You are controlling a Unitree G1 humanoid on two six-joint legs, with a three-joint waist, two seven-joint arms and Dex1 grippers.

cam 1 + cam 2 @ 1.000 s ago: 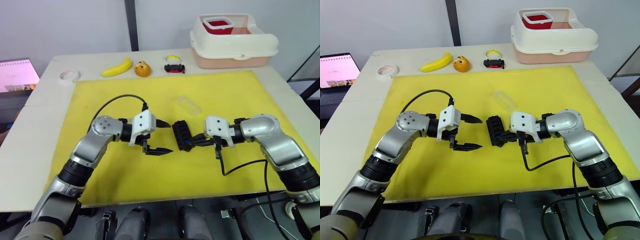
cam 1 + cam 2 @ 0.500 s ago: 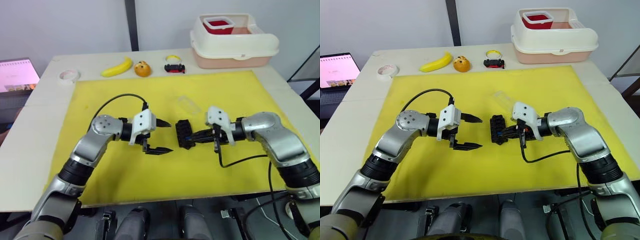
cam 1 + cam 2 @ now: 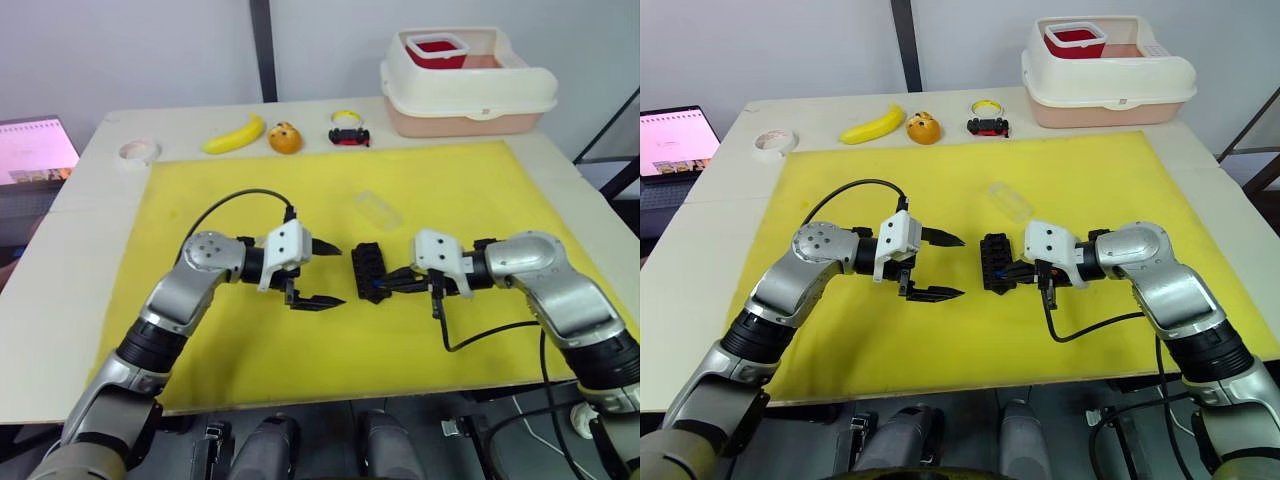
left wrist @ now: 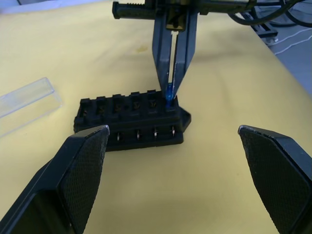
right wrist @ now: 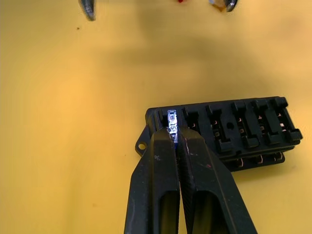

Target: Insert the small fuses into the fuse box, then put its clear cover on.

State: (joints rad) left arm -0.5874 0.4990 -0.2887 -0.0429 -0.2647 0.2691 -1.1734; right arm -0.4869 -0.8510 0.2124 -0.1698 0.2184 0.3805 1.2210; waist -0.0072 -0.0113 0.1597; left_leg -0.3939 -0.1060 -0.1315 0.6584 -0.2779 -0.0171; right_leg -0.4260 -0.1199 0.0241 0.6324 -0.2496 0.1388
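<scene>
The black fuse box (image 3: 367, 268) lies mid-mat between my two grippers. My right gripper (image 5: 177, 139) is shut on a small blue fuse (image 5: 172, 121) and holds it upright at the end slot nearest that gripper, where the fuse (image 4: 168, 91) touches the box's top (image 4: 131, 117). Left of the box, my left gripper (image 3: 338, 274) is open and empty, its fingers (image 4: 80, 163) standing wide just short of the box. The clear cover (image 3: 378, 210) lies flat on the mat just behind the box.
The yellow mat (image 3: 250, 370) covers most of the table. Along the back edge are a tape roll (image 3: 138, 150), a banana (image 3: 235, 134), an orange fruit (image 3: 285, 137), a small black and yellow item (image 3: 348, 130) and a cream lidded bin (image 3: 465, 85). A laptop (image 3: 35, 150) sits far left.
My right gripper lifted and tilted with the blue fuse half a second ago and has come back down onto the box's end slot. The box shifted slightly. The left arm stayed still.
</scene>
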